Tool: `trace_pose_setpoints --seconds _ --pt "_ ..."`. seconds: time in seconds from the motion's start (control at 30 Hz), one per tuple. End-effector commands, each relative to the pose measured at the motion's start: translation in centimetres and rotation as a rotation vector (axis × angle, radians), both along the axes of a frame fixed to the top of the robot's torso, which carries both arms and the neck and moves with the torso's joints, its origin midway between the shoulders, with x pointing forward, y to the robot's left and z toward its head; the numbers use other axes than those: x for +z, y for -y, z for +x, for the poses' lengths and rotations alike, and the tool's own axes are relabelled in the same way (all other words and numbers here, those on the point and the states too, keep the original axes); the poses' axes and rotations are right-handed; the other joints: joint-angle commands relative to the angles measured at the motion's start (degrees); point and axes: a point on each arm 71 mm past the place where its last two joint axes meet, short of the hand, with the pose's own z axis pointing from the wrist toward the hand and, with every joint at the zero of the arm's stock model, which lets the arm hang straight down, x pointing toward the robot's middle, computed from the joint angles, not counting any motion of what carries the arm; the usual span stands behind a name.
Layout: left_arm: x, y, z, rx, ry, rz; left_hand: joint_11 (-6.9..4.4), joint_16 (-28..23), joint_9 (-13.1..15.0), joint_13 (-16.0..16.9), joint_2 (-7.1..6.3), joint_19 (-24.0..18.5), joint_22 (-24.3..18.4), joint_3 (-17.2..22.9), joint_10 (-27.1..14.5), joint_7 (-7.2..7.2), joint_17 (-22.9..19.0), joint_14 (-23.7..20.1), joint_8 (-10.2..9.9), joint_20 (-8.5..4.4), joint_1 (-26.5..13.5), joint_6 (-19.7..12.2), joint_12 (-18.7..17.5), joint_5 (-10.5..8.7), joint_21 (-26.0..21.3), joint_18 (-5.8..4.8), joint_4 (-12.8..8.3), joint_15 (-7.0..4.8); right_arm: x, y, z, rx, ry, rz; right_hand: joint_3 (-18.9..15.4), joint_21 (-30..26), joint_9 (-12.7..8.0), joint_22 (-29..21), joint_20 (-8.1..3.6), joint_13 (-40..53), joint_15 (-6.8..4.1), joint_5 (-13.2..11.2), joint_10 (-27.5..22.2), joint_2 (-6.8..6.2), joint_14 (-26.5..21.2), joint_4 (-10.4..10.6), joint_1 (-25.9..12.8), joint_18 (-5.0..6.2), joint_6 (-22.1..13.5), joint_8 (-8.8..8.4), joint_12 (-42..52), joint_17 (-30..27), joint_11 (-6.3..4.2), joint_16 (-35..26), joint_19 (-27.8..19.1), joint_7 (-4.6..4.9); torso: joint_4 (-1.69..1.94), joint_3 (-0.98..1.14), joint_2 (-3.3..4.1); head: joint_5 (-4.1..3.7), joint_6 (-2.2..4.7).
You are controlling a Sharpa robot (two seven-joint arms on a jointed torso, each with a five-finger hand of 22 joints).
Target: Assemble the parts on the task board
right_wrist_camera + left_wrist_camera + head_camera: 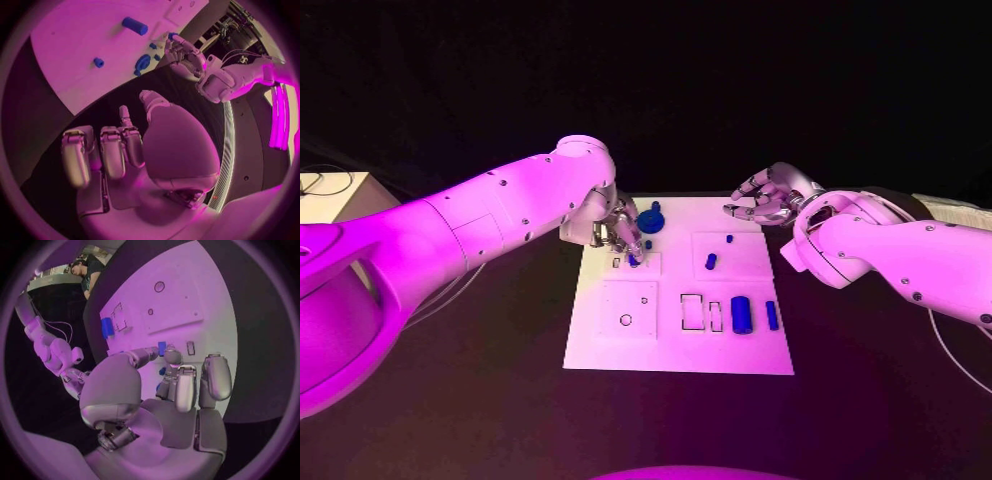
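Observation:
The white task board (678, 345) lies mid-table. My left hand (620, 235) hovers over its far left part, thumb and a fingertip (172, 357) closed round a small blue part (162, 348) just above the board (181, 300). A round blue part (651, 220) sits beside that hand. Small blue pegs (711, 262) (728, 238) stand in the far right section. Two longer blue parts (741, 314) (772, 314) lie in the near right section. My right hand (769, 195) hangs off the board's far right corner, fingers (112, 150) curled with nothing in them.
Empty outlined slots (692, 311) and a round hole (626, 320) mark the board's near half. Black table (877, 380) surrounds the board. A pale box (329, 195) with a cable sits at the far left edge.

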Motion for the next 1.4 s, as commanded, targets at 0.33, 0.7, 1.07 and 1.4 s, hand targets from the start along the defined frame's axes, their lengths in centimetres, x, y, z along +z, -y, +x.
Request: trace_pose_setpoints --seconds 0.33,0.7,1.07,1.4 --pt "-0.23 -0.17 -0.18 -0.02 -0.022 0.027 -0.24 0.2 0.0 -0.1 0.14 0.3 0.0 9.9 0.1 -1.41 12.9 5.0 -0.3 -0.22 0.7 2.1 -0.4 0.56 0.2 -0.15 -10.6 -0.26 0.0 -0.05 -0.03 0.013 0.002 -0.018 0.3 0.1 -0.1 15.1 -0.05 10.7 0.08 0.2 1.4 -0.16 6.1 -0.1 0.6 -0.82 -0.4 0.21 -0.1 14.9 -0.08 0.2 6.0 -0.08 0.0 0.03 -0.01 0.16 -0.07" --pt "-0.65 -0.24 -0.25 -0.018 -0.03 0.031 -0.25 0.3 0.1 0.0 0.09 0.3 0.0 9.9 0.2 -1.43 12.9 5.1 -0.4 -0.23 0.8 2.2 -0.4 0.83 0.2 -0.15 -10.6 -0.27 0.04 -0.05 -0.04 0.013 0.008 -0.018 0.3 0.1 -0.1 15.1 -0.05 10.7 0.08 0.2 1.4 -0.16 6.1 -0.1 0.6 -0.82 -0.4 0.21 -0.1 14.9 -0.08 0.2 6.0 -0.08 -0.02 0.05 0.01 0.07 -0.18" --pt "-0.96 -0.28 -0.15 -0.006 -0.007 0.041 -0.24 0.2 0.1 -0.3 0.08 0.4 0.1 9.8 0.1 -1.43 12.8 5.0 -0.5 -0.25 0.8 2.4 -0.5 1.03 0.2 -0.16 -10.6 -0.28 0.06 -0.04 -0.08 0.012 0.01 -0.017 0.3 0.1 -0.1 15.1 -0.05 10.7 0.08 0.2 1.4 -0.16 6.1 -0.1 0.6 -0.82 -0.4 0.21 -0.1 14.9 -0.08 0.2 6.0 -0.08 -0.04 0.06 -0.01 0.07 -0.4" --pt "-1.07 -0.14 -0.09 0.007 0.014 0.033 -0.24 0.2 0.1 -0.3 0.1 0.4 0.1 9.7 0.2 -1.43 12.8 5.0 -0.5 -0.26 0.8 2.5 -0.5 1.23 0.3 -0.18 -10.5 -0.28 0.07 -0.04 -0.1 0.013 0.01 -0.017 0.5 0.1 -0.1 15.1 -0.05 10.7 0.08 0.6 1.3 -0.28 6.1 -0.1 0.6 -0.82 -0.4 0.22 -0.1 14.9 -0.08 0.2 6.0 -0.07 -0.04 0.08 0.0 0.05 -0.53"
